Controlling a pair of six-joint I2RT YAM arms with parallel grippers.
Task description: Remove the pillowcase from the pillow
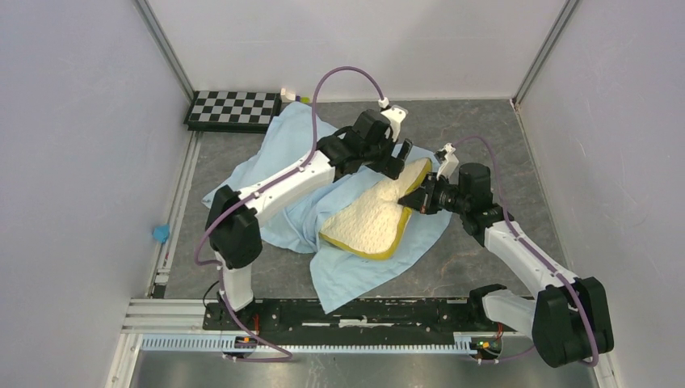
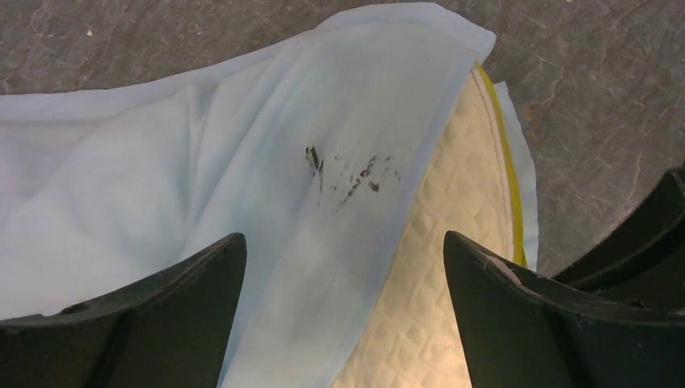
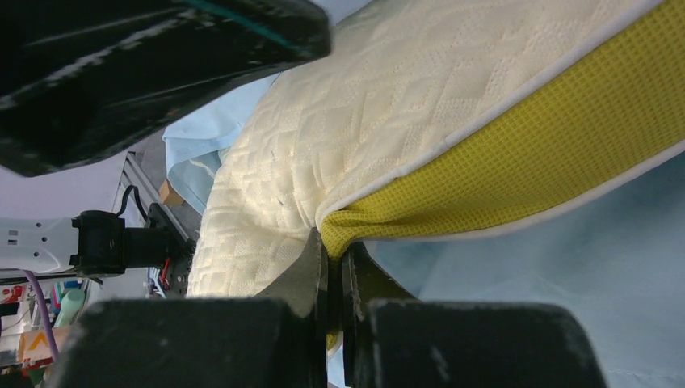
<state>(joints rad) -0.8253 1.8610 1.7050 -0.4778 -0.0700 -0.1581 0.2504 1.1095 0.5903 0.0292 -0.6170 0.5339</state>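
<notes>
White walls (image 1: 81, 121) enclose a grey tabletop (image 1: 501, 129) with a checkerboard (image 1: 234, 109).

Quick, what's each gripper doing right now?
Left gripper: open, holding nothing, above the pillowcase.
Right gripper: shut on the pillow edge.

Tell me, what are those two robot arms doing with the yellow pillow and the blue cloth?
They are taking a pillowcase off a pillow. The right gripper is shut on the pillow's yellow edge, holding it. The left gripper is open above the far end, where the light-blue pillowcase lies over part of the pillow. Most of the pillow is already bare, resting on the spread-out cloth.
</notes>
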